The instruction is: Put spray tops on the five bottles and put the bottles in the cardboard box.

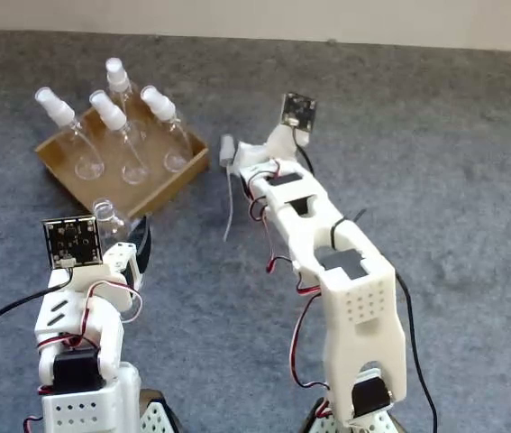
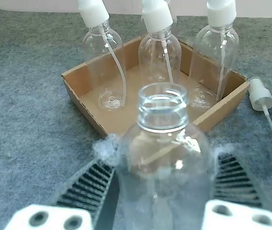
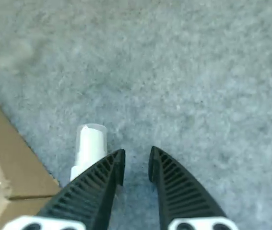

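Where the grey, felt-like carpet (image 1: 435, 135) covers the table, everything sits on the same fuzzy nap, and a pale strip of wall (image 1: 417, 18) runs along the far edge. From where I stand, the left gripper (image 2: 162, 160) is clamped around the body of a clear bottle (image 2: 162, 129) with a bare, open neck. It holds the bottle neck-up just in front of the cardboard box (image 2: 80, 91); whether the base touches the carpet I cannot tell. That box lies on the carpet at the far left, shallow and open. Four capped bottles (image 1: 122, 135) stand inside it, their white spray tops (image 1: 56, 105) leaning outward. The last spray top (image 1: 227, 149) lies on the carpet near the box's right corner, its thin tube (image 1: 229, 203) trailing toward the near side. The right gripper (image 3: 136, 155) hovers low just beside that spray top. Its black ribbed fingers (image 3: 102, 182) are parted by a narrow gap with grey pile between them, gripping nothing.
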You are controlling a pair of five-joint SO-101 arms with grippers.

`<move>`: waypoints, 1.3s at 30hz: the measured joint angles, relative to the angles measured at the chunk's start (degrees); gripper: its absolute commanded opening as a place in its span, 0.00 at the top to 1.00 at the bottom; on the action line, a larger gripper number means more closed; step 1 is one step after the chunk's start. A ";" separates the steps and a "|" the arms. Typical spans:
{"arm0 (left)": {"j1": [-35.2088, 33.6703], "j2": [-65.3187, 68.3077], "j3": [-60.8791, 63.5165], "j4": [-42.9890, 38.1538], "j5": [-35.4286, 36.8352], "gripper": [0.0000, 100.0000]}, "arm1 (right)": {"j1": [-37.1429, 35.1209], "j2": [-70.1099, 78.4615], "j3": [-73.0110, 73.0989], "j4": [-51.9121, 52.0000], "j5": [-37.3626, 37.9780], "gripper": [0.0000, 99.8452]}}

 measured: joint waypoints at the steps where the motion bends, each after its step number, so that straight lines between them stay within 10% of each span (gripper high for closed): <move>1: 0.00 0.00 0.00 0.00 0.00 0.82 | 0.00 0.00 -0.35 0.88 0.44 0.91; 22: 0.00 0.00 0.00 0.00 0.00 0.82 | 1.49 -16.88 10.20 4.31 24.26 0.74; 39: 0.00 0.00 0.00 0.00 0.00 0.82 | -4.31 -14.33 6.42 4.31 25.67 0.74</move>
